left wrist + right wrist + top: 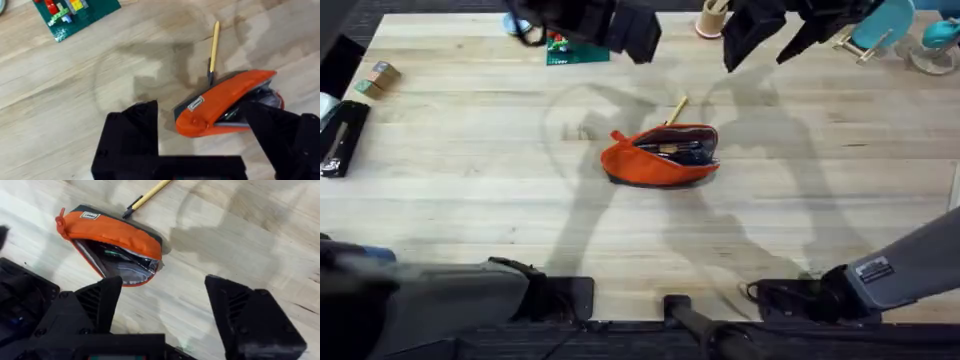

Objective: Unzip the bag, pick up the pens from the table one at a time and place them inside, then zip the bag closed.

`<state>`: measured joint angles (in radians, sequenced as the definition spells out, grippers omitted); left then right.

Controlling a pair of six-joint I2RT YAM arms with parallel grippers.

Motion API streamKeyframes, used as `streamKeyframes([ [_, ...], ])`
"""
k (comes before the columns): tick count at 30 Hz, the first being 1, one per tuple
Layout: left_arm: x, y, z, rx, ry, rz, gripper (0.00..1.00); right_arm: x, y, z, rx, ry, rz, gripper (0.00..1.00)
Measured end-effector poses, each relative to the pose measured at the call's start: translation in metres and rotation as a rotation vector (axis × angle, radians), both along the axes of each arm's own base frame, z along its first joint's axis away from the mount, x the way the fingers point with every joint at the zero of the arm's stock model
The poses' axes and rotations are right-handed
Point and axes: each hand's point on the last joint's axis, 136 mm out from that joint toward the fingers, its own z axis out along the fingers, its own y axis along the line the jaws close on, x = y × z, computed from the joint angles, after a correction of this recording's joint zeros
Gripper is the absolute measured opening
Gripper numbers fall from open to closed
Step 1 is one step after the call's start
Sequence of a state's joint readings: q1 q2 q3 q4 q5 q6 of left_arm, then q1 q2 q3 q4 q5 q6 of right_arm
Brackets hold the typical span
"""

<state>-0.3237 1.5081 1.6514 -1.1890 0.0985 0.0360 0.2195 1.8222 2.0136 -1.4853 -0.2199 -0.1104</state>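
The orange bag (660, 155) lies in the middle of the table (470, 190) with its zipper open and its mouth gaping; dark contents show inside. A yellow pen (676, 108) with a dark tip rests on the wood just behind the bag, its tip near the bag's back edge. My left gripper (630, 35) and right gripper (767, 45) hang high above the table's far side. In the left wrist view the gripper (205, 145) is open and empty above the bag (225, 100) and pen (214, 47). My right gripper (165, 310) is open and empty over the bag (112, 232) and pen (150, 194).
A green brick plate (575, 50) sits at the back, left of centre, and a tan cup of sticks (712, 18) stands at the back. Teal items (885, 25) crowd the far right corner. A black stapler (340, 140) and small blocks (378, 78) lie at the left edge.
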Motion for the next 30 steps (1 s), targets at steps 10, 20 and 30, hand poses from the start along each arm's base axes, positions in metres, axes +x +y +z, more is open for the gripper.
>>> streamKeyframes([
  [10,0.043,-0.033,-0.017,0.066,0.021,0.025,0.994,0.002,0.0,0.0,0.002,-0.006,-0.003,0.995],
  [20,0.035,-0.066,-0.045,0.195,0.048,-0.052,0.995,0.003,0.001,0.001,0.003,-0.012,-0.003,0.996],
  [30,0.048,-0.083,-0.085,0.22,0.103,-0.083,0.994,0.003,0.001,0.002,0.004,-0.015,-0.003,0.996],
])
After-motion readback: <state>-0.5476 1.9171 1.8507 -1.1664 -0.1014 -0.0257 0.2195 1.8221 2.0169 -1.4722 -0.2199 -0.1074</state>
